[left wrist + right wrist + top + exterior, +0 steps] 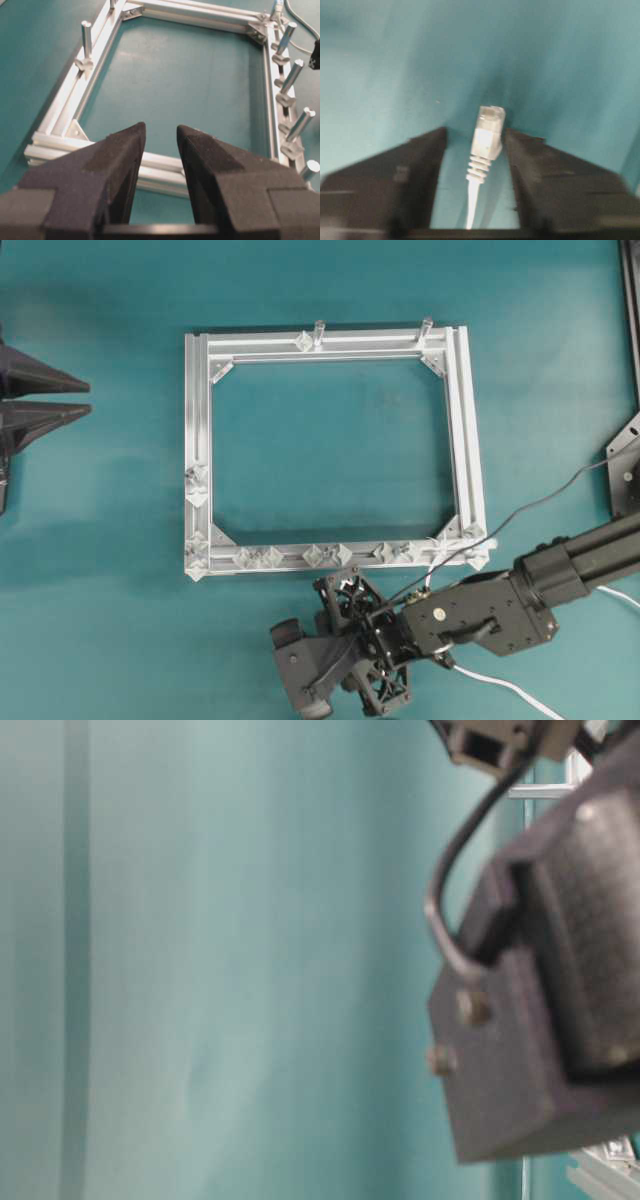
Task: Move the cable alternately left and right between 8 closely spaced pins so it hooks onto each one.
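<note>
The cable's clear plug (489, 132) lies on the teal mat between the fingers of my right gripper (475, 131). The jaws stand either side of it, with a strip of mat showing on the left and the right finger very close. Behind the plug the white cable (471, 210) runs back under the wrist and trails off at the lower right (500, 685). Overhead, the right gripper (300, 670) sits just below the frame's near rail. The pins (327, 555) stand in close pairs along that rail and show as short posts (292, 75) in the left wrist view. My left gripper (160, 126) is open and empty, left of the frame (88, 398).
The square aluminium frame (200, 410) lies mid-table. Two taller round posts (319, 332) stand on its far rail. A thin dark robot wire (540, 500) crosses the frame's near right corner. The table-level view is mostly filled by plain teal surface, with a blurred dark arm part (550, 1000) at the right.
</note>
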`<state>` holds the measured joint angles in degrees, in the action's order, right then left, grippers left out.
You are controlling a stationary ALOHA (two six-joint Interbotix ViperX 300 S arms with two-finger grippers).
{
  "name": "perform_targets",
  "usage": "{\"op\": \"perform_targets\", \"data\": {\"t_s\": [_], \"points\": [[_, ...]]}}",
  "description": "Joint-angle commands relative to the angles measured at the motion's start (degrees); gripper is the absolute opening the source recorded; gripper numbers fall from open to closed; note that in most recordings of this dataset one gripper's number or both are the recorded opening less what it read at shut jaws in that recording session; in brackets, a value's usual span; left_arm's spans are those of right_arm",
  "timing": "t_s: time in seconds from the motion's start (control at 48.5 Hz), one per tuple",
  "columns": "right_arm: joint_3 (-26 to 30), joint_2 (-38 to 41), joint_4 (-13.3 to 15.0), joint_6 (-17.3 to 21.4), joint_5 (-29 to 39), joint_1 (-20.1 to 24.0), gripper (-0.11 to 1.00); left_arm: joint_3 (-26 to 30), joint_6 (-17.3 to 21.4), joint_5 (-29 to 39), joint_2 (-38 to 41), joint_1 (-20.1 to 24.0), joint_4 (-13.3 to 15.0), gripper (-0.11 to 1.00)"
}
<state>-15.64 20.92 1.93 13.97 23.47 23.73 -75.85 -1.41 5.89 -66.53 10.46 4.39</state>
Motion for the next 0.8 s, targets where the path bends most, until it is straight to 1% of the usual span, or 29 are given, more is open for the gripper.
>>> {"op": "perform_targets", "data": {"t_s": [0.0, 0.041, 0.062, 0.186, 0.412, 0.495, 0.557, 0.639, 0.763, 0.783], "points": [[1.1, -0.9, 0.1, 0.0, 1.2, 0.0, 0.31, 0.1, -1.0, 0.7, -1.1, -0.2, -0.2, 0.37], [1.3, -0.9, 0.2, 0.0, 2.1, 0.0, 0.2, -0.2, -1.1, 1.1, -1.6, -0.2, -0.2, 0.37], [1.4, -0.9, 0.2, 0.0, 2.6, 0.0, 0.18, -0.3, -1.1, 1.1, -1.8, -0.2, -0.2, 0.37], [2.5, -0.9, 0.2, 0.0, 5.4, 0.0, 0.18, -0.4, -1.1, 1.4, -2.0, -0.2, -0.2, 0.37], [3.8, -1.8, 0.2, 0.1, 7.2, 0.0, 0.18, -0.5, -1.0, 1.5, -2.0, -0.3, -0.2, 0.37], [3.8, -3.3, 0.2, 1.1, 9.0, 0.0, 0.18, -0.6, -1.1, 1.5, -2.0, -0.4, -0.2, 0.37], [3.4, -4.8, 0.2, 2.9, 11.0, 0.0, 0.18, -0.6, -1.1, 1.5, -2.0, -0.6, -0.2, 0.37], [2.6, -7.3, 0.2, 7.1, 13.7, 0.0, 0.18, -0.8, -1.1, 1.5, -2.0, -1.2, -0.2, 0.37], [-0.4, -11.3, 0.6, 15.2, 15.7, 0.1, 0.18, -1.2, -1.1, 1.4, -2.0, -2.5, -0.2, 0.37], [-1.2, -12.3, 1.0, 17.5, 15.9, 0.2, 0.18, -1.3, -1.1, 1.5, -2.0, -2.6, -0.2, 0.37]]}}
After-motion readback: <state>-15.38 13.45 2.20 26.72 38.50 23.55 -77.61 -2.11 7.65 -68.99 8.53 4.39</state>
